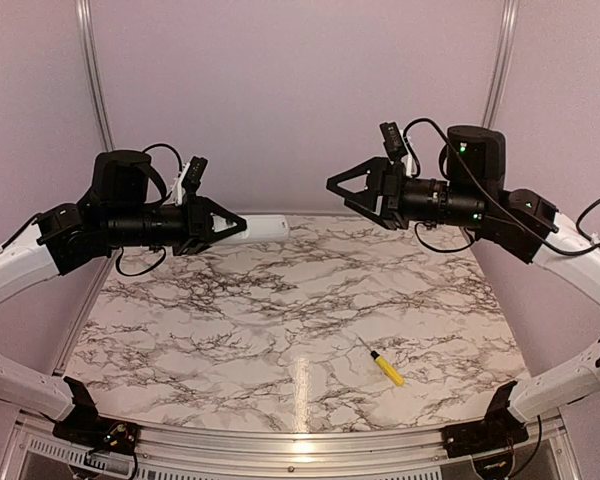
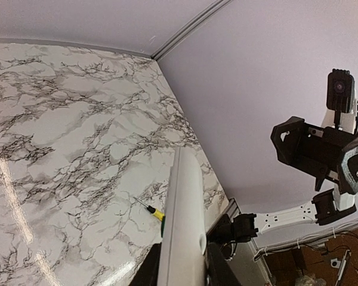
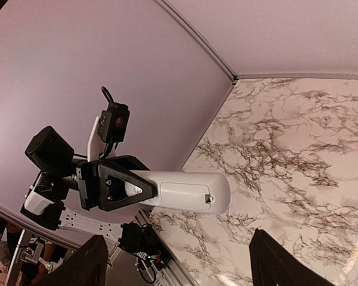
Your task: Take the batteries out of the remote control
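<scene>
My left gripper (image 1: 230, 225) is shut on one end of the white remote control (image 1: 266, 227), holding it level in the air above the table's far side. The right wrist view shows the remote's (image 3: 185, 190) plain back, with the battery cover closed and a small latch (image 3: 209, 198) near the free end. The batteries are hidden. My right gripper (image 1: 336, 189) hangs open in the air, facing the remote's free end across a gap, nothing between its fingers (image 3: 280, 259). In the left wrist view, the remote (image 2: 185, 220) runs up from between my left fingers.
A yellow-handled screwdriver (image 1: 383, 364) lies on the marble table (image 1: 230, 320) toward the near right. It also shows beside the remote in the left wrist view as the screwdriver (image 2: 150, 208). Pale walls with metal rails close in the back and sides.
</scene>
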Robot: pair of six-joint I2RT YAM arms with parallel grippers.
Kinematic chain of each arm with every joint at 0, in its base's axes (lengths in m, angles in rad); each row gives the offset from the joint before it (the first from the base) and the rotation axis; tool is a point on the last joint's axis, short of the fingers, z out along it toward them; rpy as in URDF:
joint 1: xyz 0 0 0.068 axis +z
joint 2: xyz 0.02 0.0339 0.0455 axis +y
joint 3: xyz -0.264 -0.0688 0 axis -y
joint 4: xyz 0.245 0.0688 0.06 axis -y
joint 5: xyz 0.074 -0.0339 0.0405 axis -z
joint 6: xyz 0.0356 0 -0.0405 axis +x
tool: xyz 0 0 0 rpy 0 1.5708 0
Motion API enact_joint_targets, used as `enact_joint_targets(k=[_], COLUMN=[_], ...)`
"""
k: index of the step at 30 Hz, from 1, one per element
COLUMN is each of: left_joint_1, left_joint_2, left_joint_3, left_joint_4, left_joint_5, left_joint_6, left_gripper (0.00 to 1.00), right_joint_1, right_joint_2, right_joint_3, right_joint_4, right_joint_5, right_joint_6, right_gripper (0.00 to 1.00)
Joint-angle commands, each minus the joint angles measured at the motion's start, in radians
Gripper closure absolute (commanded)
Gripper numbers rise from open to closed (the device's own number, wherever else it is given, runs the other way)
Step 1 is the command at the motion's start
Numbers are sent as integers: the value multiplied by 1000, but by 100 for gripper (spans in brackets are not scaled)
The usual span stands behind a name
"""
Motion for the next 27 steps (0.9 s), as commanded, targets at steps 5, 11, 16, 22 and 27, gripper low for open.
enact_joint_targets(k=[5, 11, 16, 22, 27], left_joint_1=[23, 32, 32, 32, 30], left_joint_2=[-4, 60, 128, 259, 370], left_joint_3=[0, 3, 17, 72, 153], left_joint_4=[-6, 18, 138, 248, 291], left_joint_5=[58, 127, 188, 234, 228], left_joint_6=[20, -57, -140, -237, -296], left_gripper=[100, 100, 100, 100, 100], right_joint_1=[125, 150, 132, 20, -70], right_joint_2=[12, 33, 72, 61, 59], right_joint_3=[27, 28, 107, 84, 95], right_joint_4=[-73, -90, -172, -213, -293], right_joint_5=[241, 300, 351, 245, 171], right_joint_6=[53, 50, -7, 26, 94], right_gripper=[22, 23, 22, 22, 24])
